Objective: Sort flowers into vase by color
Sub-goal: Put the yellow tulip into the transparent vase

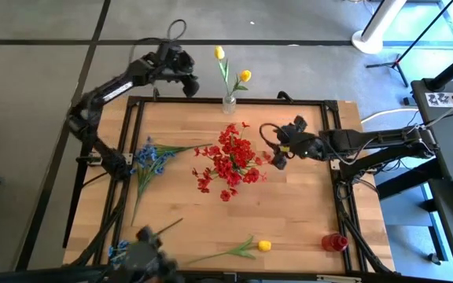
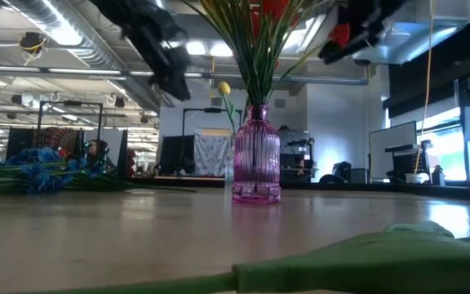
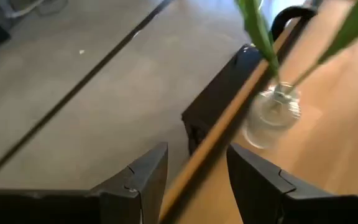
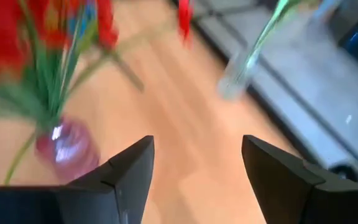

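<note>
Yellow tulips (image 1: pixel 232 75) stand in the clear vase (image 1: pixel 229 104); the left gripper (image 1: pixel 189 77) (jaws released) hovers beside, the right gripper (image 1: pixel 276 147) empty, released.

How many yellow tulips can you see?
3: two yellow tulips stand in the clear vase at the table's far edge; one lies near the front edge. None seems hidden.

We see bare counter (image 1: pixel 305 204) right of the red flowers (image 1: pixel 230 161) — blue flowers (image 1: pixel 152 161) crowd the left.
</note>
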Controlling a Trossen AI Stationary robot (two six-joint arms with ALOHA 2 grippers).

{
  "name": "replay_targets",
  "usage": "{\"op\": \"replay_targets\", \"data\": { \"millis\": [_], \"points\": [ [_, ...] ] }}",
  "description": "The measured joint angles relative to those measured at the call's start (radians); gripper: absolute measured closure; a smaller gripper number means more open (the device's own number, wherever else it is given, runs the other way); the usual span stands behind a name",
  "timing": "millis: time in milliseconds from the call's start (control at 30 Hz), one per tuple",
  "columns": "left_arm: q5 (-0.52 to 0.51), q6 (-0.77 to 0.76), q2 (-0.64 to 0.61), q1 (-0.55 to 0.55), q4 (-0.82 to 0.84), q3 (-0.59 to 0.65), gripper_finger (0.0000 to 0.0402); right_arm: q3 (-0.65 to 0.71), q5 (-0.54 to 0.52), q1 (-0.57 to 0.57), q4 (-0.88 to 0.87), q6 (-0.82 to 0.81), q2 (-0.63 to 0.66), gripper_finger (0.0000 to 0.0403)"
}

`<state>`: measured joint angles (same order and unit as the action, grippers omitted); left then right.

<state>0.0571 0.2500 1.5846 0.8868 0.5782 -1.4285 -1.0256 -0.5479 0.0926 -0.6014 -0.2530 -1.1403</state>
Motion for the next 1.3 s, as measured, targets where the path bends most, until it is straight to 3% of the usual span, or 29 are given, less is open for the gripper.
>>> {"op": "replay_targets", "data": {
  "millis": [133,267,467,600,767,867,1033,1300],
  "points": [
    [0.121,-0.107,-0.157,-0.062,0.051,0.106,0.0241,0.066,0.019,0.129,-0.090,-0.108,-0.002,0.0159],
    [0.145,-0.215,-0.335,-0.243,0.061,0.277,0.0246,0.138,-0.009,0.334,-0.056,-0.242,-0.023,0.0159],
    [0.120,-0.491,-0.550,-0.685,-0.166,0.549,0.0256,0.154,-0.060,0.606,0.052,-0.413,-0.119,0.0159],
    [-0.016,-0.672,-0.579,-1.019,-0.365,0.693,0.0261,0.154,-0.066,0.705,0.213,-0.440,-0.234,0.0159],
    [-0.294,-0.879,-0.432,-1.382,-0.534,0.738,0.0263,0.103,-0.073,0.783,0.261,-0.529,-0.368,0.0159],
    [-0.449,-0.942,-0.300,-1.515,-0.630,0.709,0.0262,0.059,-0.079,0.809,0.262,-0.571,-0.432,0.0159],
    [-0.567,-1.029,-0.069,-1.629,-0.826,0.652,0.0245,0.008,-0.095,0.831,0.261,-0.609,-0.496,0.0159],
    [-0.578,-1.028,0.326,-1.672,-0.897,0.374,0.0202,-0.016,-0.108,0.831,0.260,-0.614,-0.516,0.0159]
  ]
}}
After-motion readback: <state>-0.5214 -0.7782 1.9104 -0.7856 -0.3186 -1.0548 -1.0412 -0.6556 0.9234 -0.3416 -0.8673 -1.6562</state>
